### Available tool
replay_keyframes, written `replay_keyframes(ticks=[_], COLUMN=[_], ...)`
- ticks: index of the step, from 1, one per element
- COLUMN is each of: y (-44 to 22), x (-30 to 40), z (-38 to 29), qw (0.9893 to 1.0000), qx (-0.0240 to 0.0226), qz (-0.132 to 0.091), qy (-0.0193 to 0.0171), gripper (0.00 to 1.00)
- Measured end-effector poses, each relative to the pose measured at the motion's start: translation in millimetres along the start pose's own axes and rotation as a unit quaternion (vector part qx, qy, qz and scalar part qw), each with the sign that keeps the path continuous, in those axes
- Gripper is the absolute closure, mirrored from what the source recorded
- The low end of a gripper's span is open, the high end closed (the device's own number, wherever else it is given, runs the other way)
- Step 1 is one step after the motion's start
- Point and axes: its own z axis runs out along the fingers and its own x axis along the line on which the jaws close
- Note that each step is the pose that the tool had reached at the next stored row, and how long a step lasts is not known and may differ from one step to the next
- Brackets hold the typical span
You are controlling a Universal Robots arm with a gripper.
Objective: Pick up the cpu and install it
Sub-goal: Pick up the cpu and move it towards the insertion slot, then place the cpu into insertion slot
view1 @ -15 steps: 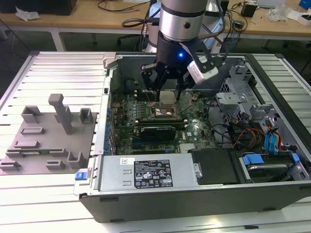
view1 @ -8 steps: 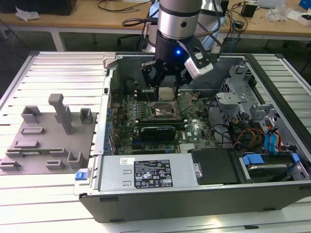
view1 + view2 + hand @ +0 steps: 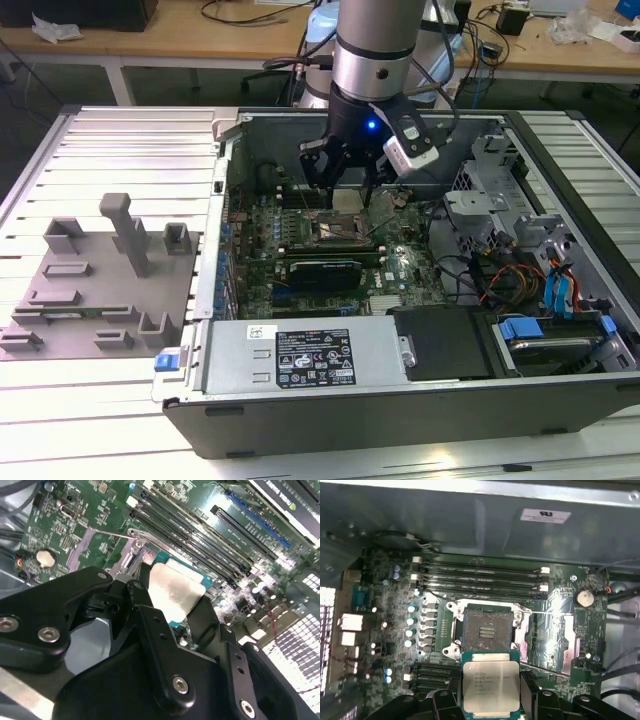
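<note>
The cpu [image 3: 491, 687], silvery top facing up, is pinched by two opposite edges between the black fingers [image 3: 202, 622] of the hand [image 3: 345, 195] and held above the board. Just ahead of the hand and below it lies the open black-framed socket [image 3: 486, 630] on the green motherboard [image 3: 590, 625], with memory slots [image 3: 480, 577] beyond the socket. The hand reaches down inside the open computer case [image 3: 300, 420], which lies on the slatted desk [image 3: 110, 430].
</note>
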Motion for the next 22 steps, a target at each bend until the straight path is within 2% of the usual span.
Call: replay_keyframes(ticks=[2, 5, 6, 22], y=[0.2, 9.3, 10.6, 11.4], x=[-0.1, -0.7, -0.8, -0.9], z=[1.9, 8.2, 9.1, 10.0], qw=[0.9999, 0.9999, 0.9999, 0.9999], qx=[-0.0001, -0.0002, -0.0002, -0.0002], qz=[0.013, 0.017, 0.017, 0.017], qy=[-0.0004, -0.0007, -0.0008, -0.0007], gripper=[0.45, 0.45, 0.45, 0.45])
